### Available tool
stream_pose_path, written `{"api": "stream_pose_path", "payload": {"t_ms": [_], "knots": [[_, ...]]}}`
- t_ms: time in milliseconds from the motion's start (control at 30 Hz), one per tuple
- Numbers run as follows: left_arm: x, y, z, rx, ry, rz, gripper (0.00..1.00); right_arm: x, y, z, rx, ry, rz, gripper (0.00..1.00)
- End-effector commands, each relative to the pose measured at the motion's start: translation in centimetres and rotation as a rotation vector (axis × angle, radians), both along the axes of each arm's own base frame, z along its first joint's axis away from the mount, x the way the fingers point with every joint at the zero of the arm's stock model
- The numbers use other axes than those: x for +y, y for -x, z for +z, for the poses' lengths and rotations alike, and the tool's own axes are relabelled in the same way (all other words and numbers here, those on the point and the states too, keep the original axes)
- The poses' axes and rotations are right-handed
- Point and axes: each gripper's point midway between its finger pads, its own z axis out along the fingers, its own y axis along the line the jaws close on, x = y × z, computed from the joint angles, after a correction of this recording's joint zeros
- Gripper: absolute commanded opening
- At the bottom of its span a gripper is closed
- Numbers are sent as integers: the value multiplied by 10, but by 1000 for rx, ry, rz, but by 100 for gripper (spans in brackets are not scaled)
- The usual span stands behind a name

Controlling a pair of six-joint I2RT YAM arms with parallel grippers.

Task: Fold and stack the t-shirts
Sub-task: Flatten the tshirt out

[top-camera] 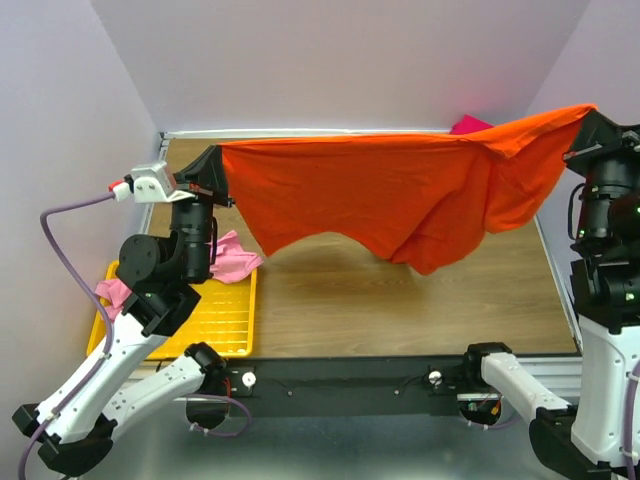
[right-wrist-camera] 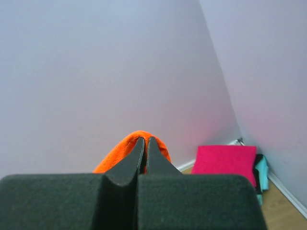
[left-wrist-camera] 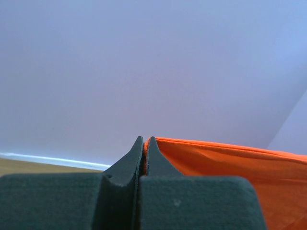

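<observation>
The bright orange t-shirt (top-camera: 390, 195) hangs stretched in the air across the back of the table. My left gripper (top-camera: 212, 160) is shut on its left corner, and the cloth shows beside the jaws in the left wrist view (left-wrist-camera: 230, 165). My right gripper (top-camera: 590, 118) is shut on its right corner, with orange cloth (right-wrist-camera: 125, 152) wrapped over the fingertips. The light pink t-shirt (top-camera: 232, 260) lies crumpled in the yellow tray. A folded magenta shirt (right-wrist-camera: 223, 160) tops a stack with dark and teal (right-wrist-camera: 262, 168) ones at the back right corner; it also peeks out behind the orange shirt (top-camera: 468, 125).
The yellow mesh tray (top-camera: 215, 320) sits at the front left of the wooden table (top-camera: 400, 310). Lilac walls close in the back and both sides. The orange shirt's lower edge hangs just above the table's middle.
</observation>
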Motion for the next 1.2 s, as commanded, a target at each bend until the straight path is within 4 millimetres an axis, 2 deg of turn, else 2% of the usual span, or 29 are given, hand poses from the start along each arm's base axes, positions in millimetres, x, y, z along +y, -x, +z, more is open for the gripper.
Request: {"api": "stream_pose_path", "payload": {"t_ms": [0, 67, 133, 167, 200, 267, 300, 333, 367, 400, 433, 467, 600, 633, 667, 767, 833, 933, 967, 1000, 1033, 1067, 1100, 1133, 1167], "knots": [[-8, 0, 11, -48, -45, -23, 0, 17, -5, 12, -13, 48, 96, 1], [-23, -14, 6, -42, -80, -32, 0, 23, -15, 12, -2, 48, 125, 0], [-31, -28, -1, -14, -115, -12, 0, 25, -40, 1, 44, 48, 134, 1], [-38, -43, -9, 17, -135, 5, 0, 25, -48, -2, 55, 47, 130, 0], [-37, -53, -14, 36, -147, 34, 0, 24, -69, -15, 101, 47, 121, 1], [-39, -78, -29, 79, -172, 75, 0, 23, -86, -24, 132, 51, 113, 1], [-36, -87, -35, 93, -177, 91, 0, 23, -104, -37, 173, 50, 105, 1], [-25, -99, -35, 91, -183, 115, 0, 22, -113, -44, 189, 51, 100, 1], [-28, -114, -45, 112, -199, 116, 0, 22, -122, -50, 207, 52, 97, 1], [-25, -121, -47, 112, -204, 126, 0, 20, -129, -53, 208, 54, 86, 0], [-22, -129, -47, 111, -220, 130, 0, 20, -145, -64, 236, 55, 82, 1], [-25, -140, -49, 114, -232, 131, 0, 19, -151, -62, 227, 61, 74, 1], [-35, -156, -42, 87, -265, 107, 0, 14, -181, -76, 265, 75, 41, 1], [-36, -156, -39, 78, -291, 108, 0, 14, -183, -68, 250, 78, 38, 1], [-35, -155, -32, 64, -286, 109, 0, 14, -189, -72, 262, 87, 35, 1], [-35, -145, -16, 16, -280, 95, 0, 14, -188, -55, 230, 101, 36, 1], [-33, -133, -4, -24, -275, 79, 0, 16, -179, -39, 194, 113, 44, 1], [-33, -114, 8, -72, -270, 41, 0, 16, -155, -13, 133, 124, 54, 1], [-33, -108, 5, -74, -273, 25, 0, 17, -148, -8, 119, 126, 56, 1], [-29, -91, 17, -112, -248, 8, 0, 17, -139, -2, 103, 131, 62, 1], [-25, -73, 24, -148, -242, -13, 0, 18, -120, 11, 64, 131, 64, 1], [-23, -63, 26, -165, -244, -24, 0, 17, -107, 19, 41, 132, 65, 0], [-22, -52, 30, -178, -214, -50, 0, 19, -100, 17, 39, 137, 76, 0], [-22, -41, 32, -194, -212, -72, 0, 18, -72, 33, -14, 137, 77, 0], [-19, -31, 35, -209, -206, -82, 0, 19, -61, 36, -31, 139, 82, 0]]}}
